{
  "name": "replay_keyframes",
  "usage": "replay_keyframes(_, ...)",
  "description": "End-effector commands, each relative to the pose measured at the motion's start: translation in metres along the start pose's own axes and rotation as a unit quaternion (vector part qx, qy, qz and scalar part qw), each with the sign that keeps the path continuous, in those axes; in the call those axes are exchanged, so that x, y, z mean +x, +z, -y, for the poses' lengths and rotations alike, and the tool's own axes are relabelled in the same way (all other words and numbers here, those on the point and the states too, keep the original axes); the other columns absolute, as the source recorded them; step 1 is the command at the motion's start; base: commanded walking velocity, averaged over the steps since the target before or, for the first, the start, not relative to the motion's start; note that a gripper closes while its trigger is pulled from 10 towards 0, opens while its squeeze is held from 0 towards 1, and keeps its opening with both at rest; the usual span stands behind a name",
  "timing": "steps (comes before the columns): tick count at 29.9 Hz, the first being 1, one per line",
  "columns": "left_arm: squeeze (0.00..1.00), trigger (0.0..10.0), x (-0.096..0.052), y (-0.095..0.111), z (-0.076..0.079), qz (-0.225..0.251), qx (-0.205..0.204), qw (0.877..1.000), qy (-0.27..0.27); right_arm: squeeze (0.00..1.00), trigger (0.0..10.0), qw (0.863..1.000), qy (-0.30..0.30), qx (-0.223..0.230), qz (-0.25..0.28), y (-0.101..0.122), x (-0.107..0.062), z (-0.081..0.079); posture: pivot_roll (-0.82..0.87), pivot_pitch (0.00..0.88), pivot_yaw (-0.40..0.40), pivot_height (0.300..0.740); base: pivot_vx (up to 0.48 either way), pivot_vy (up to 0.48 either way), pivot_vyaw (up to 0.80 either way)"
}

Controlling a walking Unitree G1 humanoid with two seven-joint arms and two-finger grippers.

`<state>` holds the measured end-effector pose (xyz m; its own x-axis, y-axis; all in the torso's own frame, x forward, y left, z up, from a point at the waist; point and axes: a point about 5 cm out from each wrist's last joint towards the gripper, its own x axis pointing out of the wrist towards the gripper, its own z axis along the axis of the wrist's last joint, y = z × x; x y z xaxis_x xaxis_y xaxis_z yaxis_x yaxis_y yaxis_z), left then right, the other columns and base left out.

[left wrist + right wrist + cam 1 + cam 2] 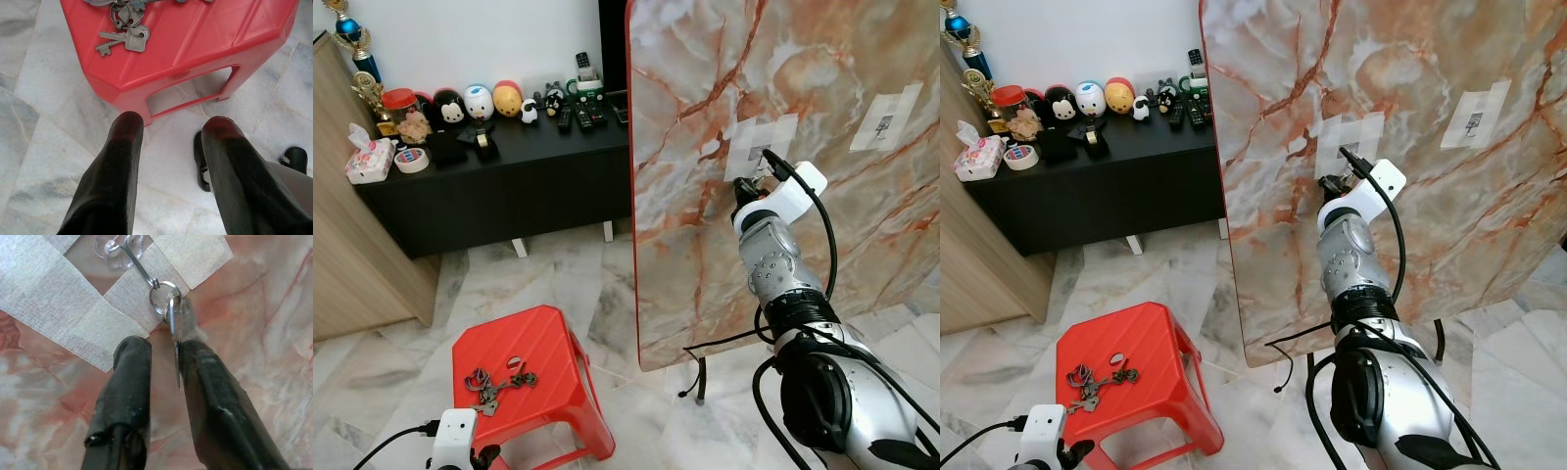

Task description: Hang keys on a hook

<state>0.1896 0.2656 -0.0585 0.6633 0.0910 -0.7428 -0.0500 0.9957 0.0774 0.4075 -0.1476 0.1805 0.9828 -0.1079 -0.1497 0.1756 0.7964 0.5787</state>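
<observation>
Our right gripper (164,350) sits at the hook (139,265), fingers slightly parted; the key (175,330) hangs there by its ring. Release step; next we back off straight. Left gripper (171,132) wide, far left of the hook, near the stool (533,367).

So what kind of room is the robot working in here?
Probably a home living room: marble-tiled floor, a low black cabinet holding remote controls, toy figures and a tissue box, plus a red plastic stool.
</observation>
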Motion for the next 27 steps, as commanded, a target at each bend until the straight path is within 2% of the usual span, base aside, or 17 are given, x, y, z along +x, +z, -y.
replay_keyframes(1, 0.0, 10.0, -0.002, -0.004, -0.006, -0.012, 0.009, 1.0, 0.007, 1.0, 10.0, 1.0, 0.002, -0.017, 0.01, 0.003, 0.0, -0.001, 0.07, 0.054, 0.03, 0.74, 0.0, 0.0, 0.0)
replay_keyframes(4, 0.0, 10.0, -0.002, -0.004, -0.006, -0.012, 0.009, 1.0, 0.007, 1.0, 10.0, 0.999, 0.006, -0.032, 0.02, 0.003, -0.002, -0.001, 0.06, 0.052, 0.031, 0.74, 0.0, 0.0, 0.0)
replay_keyframes(5, 0.0, 10.0, -0.002, -0.004, -0.006, -0.012, 0.009, 1.0, 0.006, 0.78, 10.0, 0.999, 0.006, -0.036, 0.02, 0.0, -0.003, -0.001, 0.06, 0.052, 0.031, 0.74, 0.0, 0.0, 0.0)
replay_keyframes(6, 0.0, 10.0, -0.002, -0.005, -0.006, -0.013, 0.009, 1.0, 0.006, 0.0, 10.0, 0.999, -0.001, -0.037, 0.02, -0.005, -0.006, 0.003, 0.06, 0.031, 0.031, 0.74, 0.0, 0.0, 0.0)
replay_keyframes(11, 0.0, 10.0, -0.003, -0.008, -0.005, -0.017, 0.013, 1.0, 0.001, 0.0, 10.0, 0.998, -0.022, -0.061, 0.005, -0.03, -0.021, 0.025, 0.05, 0.0, 0.026, 0.74, 0.0, 0.0, 0.0)
replay_keyframes(13, 0.0, 10.0, -0.003, -0.009, -0.005, -0.018, 0.013, 1.0, 0.001, 0.0, 10.0, 0.997, -0.024, -0.069, 0.002, -0.033, -0.023, 0.029, 0.05, 0.0, 0.025, 0.74, 0.0, 0.0, 0.0)
replay_keyframes(16, 0.0, 10.0, -0.003, -0.009, -0.003, -0.017, 0.012, 1.0, 0.001, 0.0, 10.0, 0.993, -0.031, -0.115, -0.006, -0.042, -0.031, 0.049, 0.05, 0.0, 0.019, 0.74, 0.0, 0.0, 0.0)
replay_keyframes(17, 0.0, 10.0, -0.003, -0.009, -0.003, -0.016, 0.008, 1.0, 0.002, 0.0, 10.0, 0.987, -0.029, -0.157, -0.016, -0.05, -0.034, 0.059, 0.05, 0.0, 0.016, 0.74, 0.0, 0.0, 0.0)
replay_keyframes(19, 0.0, 10.0, -0.003, -0.009, -0.003, -0.014, 0.004, 1.0, 0.004, 0.0, 10.0, 0.977, -0.023, -0.211, -0.032, -0.061, -0.037, 0.069, 0.04, 0.0, 0.017, 0.74, 0.0, 0.0, 0.0)
replay_keyframes(22, 0.0, 10.0, -0.002, -0.009, -0.003, -0.016, 0.003, 1.0, 0.007, 0.0, 10.0, 0.966, -0.036, -0.24, -0.086, -0.085, -0.043, 0.09, 0.04, 0.0, 0.014, 0.74, 0.0, 0.0, 0.0)
replay_keyframes(23, 0.0, 10.0, -0.002, -0.009, -0.002, -0.017, 0.005, 1.0, 0.006, 0.0, 10.0, 0.956, -0.055, -0.263, -0.121, -0.101, -0.049, 0.107, 0.04, 0.0, 0.014, 0.74, 0.0, 0.0, 0.0)
replay_keyframes(25, 0.0, 10.0, -0.002, -0.008, -0.002, -0.017, 0.006, 1.0, 0.005, 0.0, 10.0, 0.944, -0.072, -0.287, -0.146, -0.111, -0.057, 0.119, 0.05, 0.0, 0.011, 0.74, 0.0, 0.0, 0.0)
replay_keyframes(27, 0.0, 10.0, -0.002, -0.007, -0.002, -0.011, 0.002, 1.0, 0.008, 0.0, 10.0, 0.931, -0.093, -0.298, -0.191, -0.131, -0.07, 0.136, 0.06, 0.0, 0.007, 0.74, 0.0, 0.0, 0.0)
